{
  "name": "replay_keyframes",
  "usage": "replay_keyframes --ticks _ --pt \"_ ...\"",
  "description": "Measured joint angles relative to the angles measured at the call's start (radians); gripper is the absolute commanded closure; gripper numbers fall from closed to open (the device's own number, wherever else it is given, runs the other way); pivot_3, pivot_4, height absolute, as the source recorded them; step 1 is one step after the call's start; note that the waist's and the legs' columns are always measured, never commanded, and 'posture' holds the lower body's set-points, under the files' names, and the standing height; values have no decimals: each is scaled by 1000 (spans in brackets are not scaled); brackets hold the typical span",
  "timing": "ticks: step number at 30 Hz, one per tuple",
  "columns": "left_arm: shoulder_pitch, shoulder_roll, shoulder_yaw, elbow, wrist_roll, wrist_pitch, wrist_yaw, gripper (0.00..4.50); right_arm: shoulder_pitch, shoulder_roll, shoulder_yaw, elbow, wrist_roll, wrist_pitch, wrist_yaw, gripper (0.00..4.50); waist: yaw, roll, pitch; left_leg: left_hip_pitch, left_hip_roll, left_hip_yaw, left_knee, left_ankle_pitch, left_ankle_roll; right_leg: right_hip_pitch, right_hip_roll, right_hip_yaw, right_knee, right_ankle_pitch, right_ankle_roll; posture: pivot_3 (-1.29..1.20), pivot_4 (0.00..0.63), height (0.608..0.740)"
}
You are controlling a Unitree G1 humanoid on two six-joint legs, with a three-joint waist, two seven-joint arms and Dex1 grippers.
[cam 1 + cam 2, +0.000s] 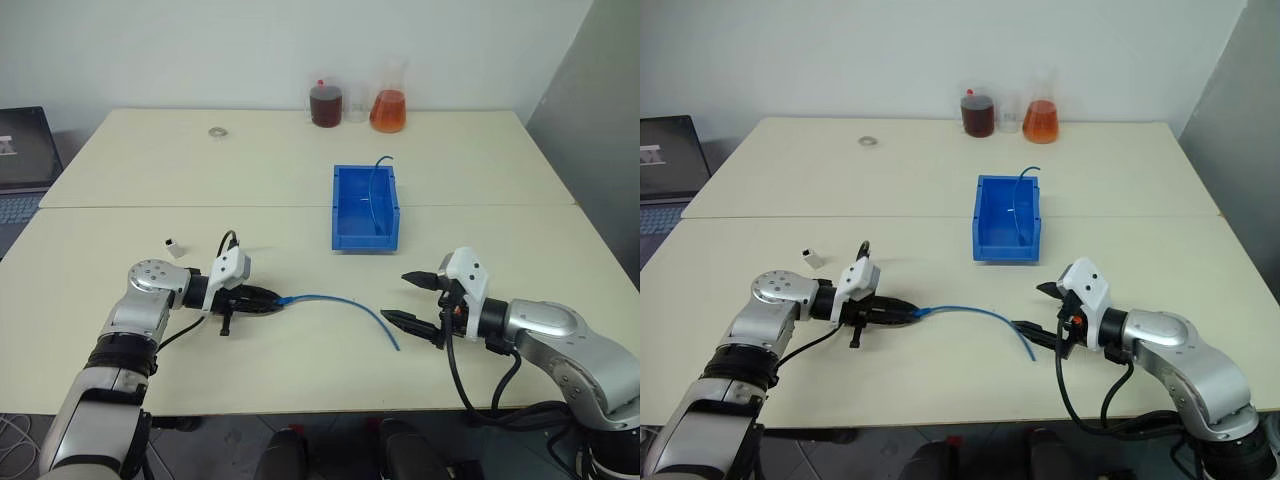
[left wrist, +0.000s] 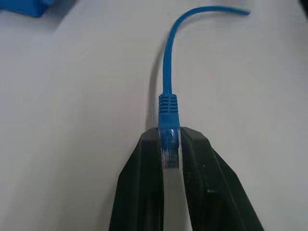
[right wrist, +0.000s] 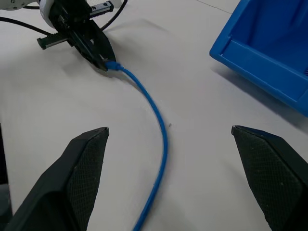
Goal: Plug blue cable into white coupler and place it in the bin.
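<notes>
We see our left gripper (image 2: 169, 144) clamped on the clear plug end of the blue cable (image 1: 345, 302), whose thin, smooth, flexible cord arcs away from its fingertips across the pale matte table (image 1: 300, 190) to end just in front of our right gripper (image 1: 412, 298). That right gripper holds nothing, its textured black fingers (image 3: 86, 163) spread wide on either side of the cord. The tiny boxy white coupler (image 1: 174, 246) sits just behind the left arm, and the rigid blue plastic bin (image 1: 365, 208) stands beyond both grippers, nearer the right one.
</notes>
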Motion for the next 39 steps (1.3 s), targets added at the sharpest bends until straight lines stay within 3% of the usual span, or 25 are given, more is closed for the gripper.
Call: replay_keyframes --ticks 7,13,17,29,39 --pt "19 -23 124 -277 -249 512 210 4248 -22 42 -151 -72 344 167 -91 161 -5 0 0 3 0 1 0 0 0 1 0 1 1 0 0 0 150 740" --pt "-2 -120 208 -348 -433 766 373 4248 -89 123 -158 -34 483 205 -236 161 -3 0 0 2 0 1 0 0 0 1 0 1 0 0 0 0 150 740" --pt "-44 -197 275 -398 -572 907 485 4248 -148 201 -119 48 485 196 -309 161 -3 0 0 2 0 1 0 0 0 1 0 1 0 0 0 0 150 740" --pt "-8 -198 282 -478 -717 1023 559 4248 -247 216 -86 178 511 184 -286 161 -3 0 0 2 -1 2 -1 0 -1 0 -1 1 0 0 0 0 150 740" --pt "-13 -180 226 -475 -718 1000 517 4248 -366 228 -87 319 735 278 -294 161 -3 0 0 2 -1 2 -1 0 -1 0 -1 2 -1 0 0 0 150 740"
